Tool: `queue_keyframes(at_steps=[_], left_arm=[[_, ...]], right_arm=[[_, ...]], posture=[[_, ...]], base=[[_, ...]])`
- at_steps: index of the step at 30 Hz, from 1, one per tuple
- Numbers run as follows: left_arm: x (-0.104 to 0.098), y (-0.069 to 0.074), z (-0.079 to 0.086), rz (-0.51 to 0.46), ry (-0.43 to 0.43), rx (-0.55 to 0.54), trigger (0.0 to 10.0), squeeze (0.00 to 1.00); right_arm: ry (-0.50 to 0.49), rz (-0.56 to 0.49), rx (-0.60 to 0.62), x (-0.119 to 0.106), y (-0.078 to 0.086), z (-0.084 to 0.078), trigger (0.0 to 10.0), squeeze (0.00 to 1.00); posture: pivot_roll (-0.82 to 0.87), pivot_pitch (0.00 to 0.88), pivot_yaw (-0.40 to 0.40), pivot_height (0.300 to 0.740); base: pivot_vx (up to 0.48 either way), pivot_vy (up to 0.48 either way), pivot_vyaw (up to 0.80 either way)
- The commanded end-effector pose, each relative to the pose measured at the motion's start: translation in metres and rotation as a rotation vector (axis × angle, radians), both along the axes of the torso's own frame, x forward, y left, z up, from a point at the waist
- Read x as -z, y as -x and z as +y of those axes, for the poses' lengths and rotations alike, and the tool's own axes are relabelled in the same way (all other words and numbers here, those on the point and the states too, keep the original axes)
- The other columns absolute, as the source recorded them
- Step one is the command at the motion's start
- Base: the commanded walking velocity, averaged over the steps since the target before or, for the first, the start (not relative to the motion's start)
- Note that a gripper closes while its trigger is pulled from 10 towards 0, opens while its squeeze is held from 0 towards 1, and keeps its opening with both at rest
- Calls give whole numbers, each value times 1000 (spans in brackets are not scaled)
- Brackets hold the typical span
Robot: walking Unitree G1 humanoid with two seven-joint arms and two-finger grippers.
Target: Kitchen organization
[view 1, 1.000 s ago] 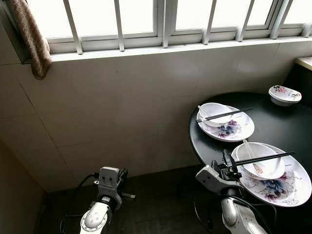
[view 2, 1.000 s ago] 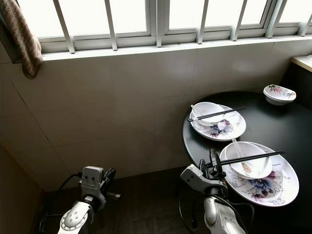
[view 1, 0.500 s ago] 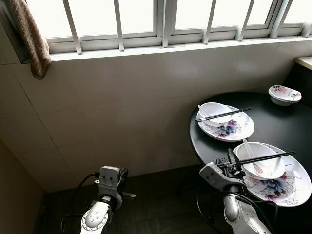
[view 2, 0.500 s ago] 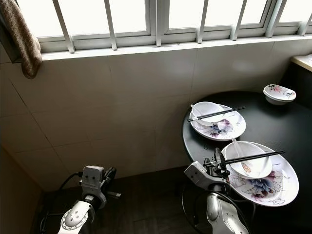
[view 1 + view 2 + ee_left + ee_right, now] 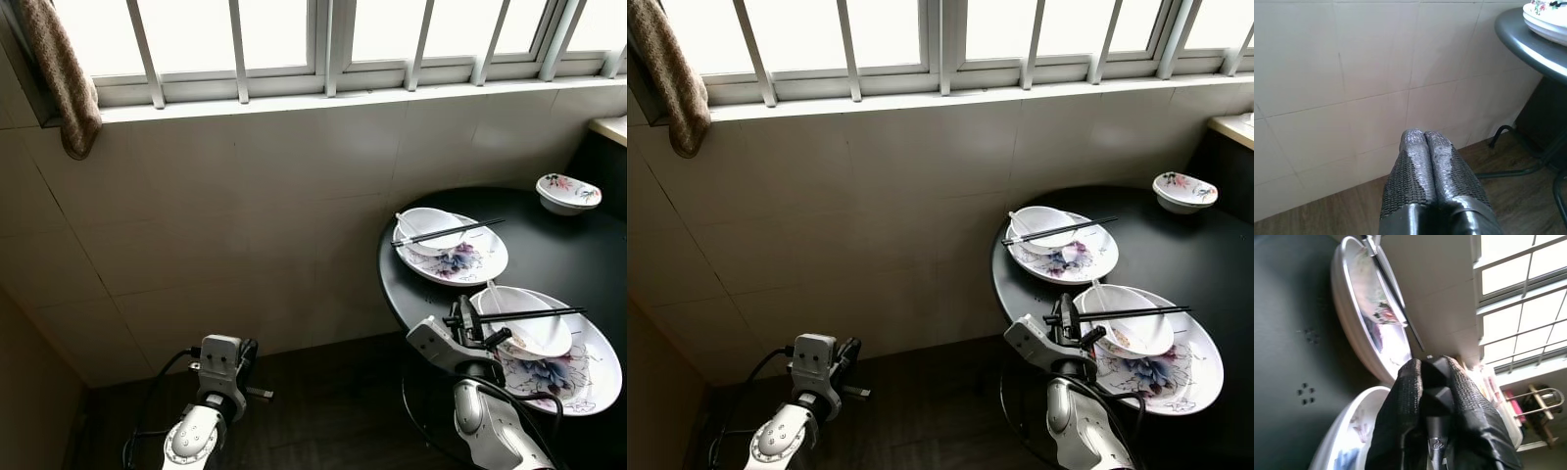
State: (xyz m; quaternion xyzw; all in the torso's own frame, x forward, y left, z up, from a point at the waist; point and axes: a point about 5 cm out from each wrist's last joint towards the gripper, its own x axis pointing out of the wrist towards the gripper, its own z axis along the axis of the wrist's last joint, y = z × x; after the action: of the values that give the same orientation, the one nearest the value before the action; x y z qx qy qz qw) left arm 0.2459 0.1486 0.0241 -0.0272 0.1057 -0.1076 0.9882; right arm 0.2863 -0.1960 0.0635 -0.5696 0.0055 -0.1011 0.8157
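Table [image 5: 568, 259], round and black, stands at the robot's right against the tiled wall [image 5: 245, 215] under a barred window [image 5: 323, 34]. On it, largest first: near flowered plate [image 5: 578, 377] w/ a white bowl [image 5: 529, 333], spoon and chopsticks [image 5: 519, 315] laid across the bowl rim; far plate [image 5: 460, 262] w/ the same set; small flowered bowl [image 5: 566, 192] at the back. Right gripper [image 5: 472, 328] is at the table edge, at the near end of those chopsticks; in the right wrist view its fingers [image 5: 1405, 416] are drawn narrow around a slim dark stick, so it appears to be holding the chopsticks, tho contact isn't crisp. Left gripper [image 5: 1425, 161] hangs idle low by the wall, fingers pressed together, empty. Step in hand, by judgement: taking chopsticks off the near bowl to start clearing the setting. Next move calls for a level lift straight up, clear of the rim & spoon, so the bowl isn't dragged or tipped.
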Motion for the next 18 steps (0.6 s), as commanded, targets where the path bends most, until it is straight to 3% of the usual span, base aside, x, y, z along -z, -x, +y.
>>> queue_keyframes(at_steps=[1,6,9,11,15,18], left_arm=[[-2,-2,-1,-11,0,2,10000,0],[-2,-2,-1,-11,1,2,10000,0],[-2,-1,-2,-12,3,3,10000,0],[-2,-1,-2,-12,3,3,10000,0],[-2,-1,-2,-14,6,3,10000,0],[-2,-1,-2,-15,8,3,10000,0]], right_arm=[[7,37,-24,8,5,7,0,0],[34,22,-41,5,5,9,0,0],[267,-86,-111,-8,4,19,0,0],[267,-86,-111,-8,4,19,0,0],[358,-193,-129,-24,2,22,0,0],[348,-219,-126,-28,2,22,0,0]], posture=[[-77,0,-13,740],[-77,0,-13,740],[-76,0,-15,740],[-76,0,-15,740],[-80,0,-15,740],[-80,0,-14,740]], base=[[0,0,0],[0,0,0],[0,0,0],[0,0,0],[0,0,0],[0,0,0]])
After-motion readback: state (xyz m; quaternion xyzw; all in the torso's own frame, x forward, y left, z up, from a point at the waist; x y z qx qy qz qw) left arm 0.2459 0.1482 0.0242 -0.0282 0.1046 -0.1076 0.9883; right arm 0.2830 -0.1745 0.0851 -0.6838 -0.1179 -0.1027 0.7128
